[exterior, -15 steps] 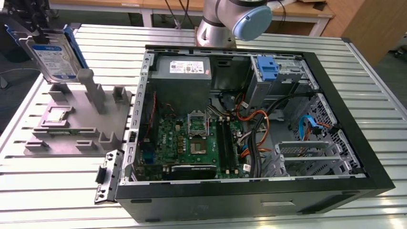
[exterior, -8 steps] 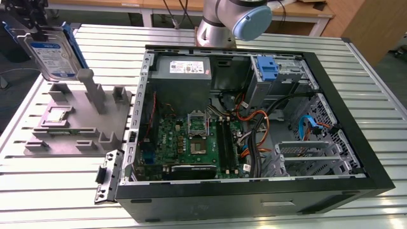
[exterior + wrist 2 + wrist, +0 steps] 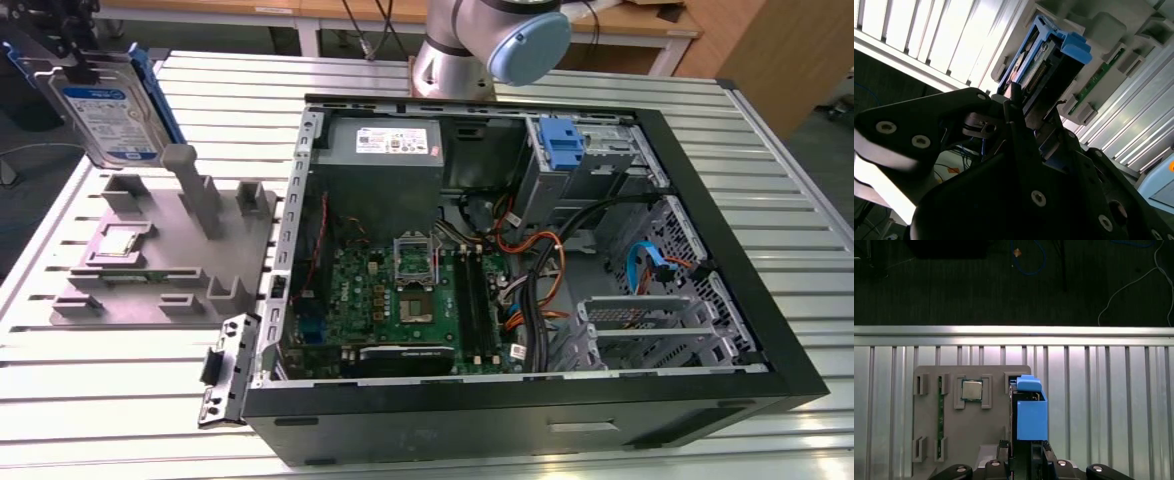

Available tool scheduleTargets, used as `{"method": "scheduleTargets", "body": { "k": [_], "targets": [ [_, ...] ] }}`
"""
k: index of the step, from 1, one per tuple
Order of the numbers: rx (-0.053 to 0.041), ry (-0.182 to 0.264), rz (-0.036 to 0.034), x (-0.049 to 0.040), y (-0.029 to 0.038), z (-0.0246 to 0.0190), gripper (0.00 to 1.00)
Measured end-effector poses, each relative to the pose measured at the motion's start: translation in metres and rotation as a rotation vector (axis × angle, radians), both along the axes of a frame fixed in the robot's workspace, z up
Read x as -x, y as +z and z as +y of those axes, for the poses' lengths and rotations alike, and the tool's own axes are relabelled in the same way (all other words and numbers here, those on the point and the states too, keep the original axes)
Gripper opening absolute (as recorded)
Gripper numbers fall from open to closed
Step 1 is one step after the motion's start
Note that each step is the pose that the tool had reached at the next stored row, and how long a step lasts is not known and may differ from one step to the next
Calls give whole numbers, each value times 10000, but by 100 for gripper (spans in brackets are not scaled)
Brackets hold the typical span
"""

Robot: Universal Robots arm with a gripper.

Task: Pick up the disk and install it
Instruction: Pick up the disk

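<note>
The disk (image 3: 114, 110), a silver drive with a white-and-blue label in a blue bracket, hangs upright in the air at the exterior view's far left, just above the grey parts holder (image 3: 160, 250). My gripper (image 3: 78, 68) is shut on the disk's upper edge. In the first wrist view the blue bracket of the disk (image 3: 1031, 412) stands out from my gripper (image 3: 1021, 452) over the holder (image 3: 971, 430). In the second wrist view the disk (image 3: 1046, 60) sits clamped between the dark fingers (image 3: 1014, 105).
An open computer case (image 3: 747, 260) lies at the exterior view's right, with a motherboard (image 3: 407, 300), a grey power-supply box (image 3: 384, 140), a blue-handled drive bay (image 3: 567, 145) and loose cables. The holder carries a processor chip (image 3: 972, 389) and a green memory stick (image 3: 940, 415). The table (image 3: 120, 380) is slatted metal.
</note>
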State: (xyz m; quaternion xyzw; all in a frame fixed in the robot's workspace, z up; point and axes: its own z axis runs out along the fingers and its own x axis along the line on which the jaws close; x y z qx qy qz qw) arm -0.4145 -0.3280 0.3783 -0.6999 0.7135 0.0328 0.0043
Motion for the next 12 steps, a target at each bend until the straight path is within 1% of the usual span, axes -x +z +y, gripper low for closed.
{"method": "scheduleTargets", "body": {
  "k": [7,12],
  "targets": [
    [1,0,1,0,14,0,35],
    [1,0,0,0,66,0,35]
  ]
}}
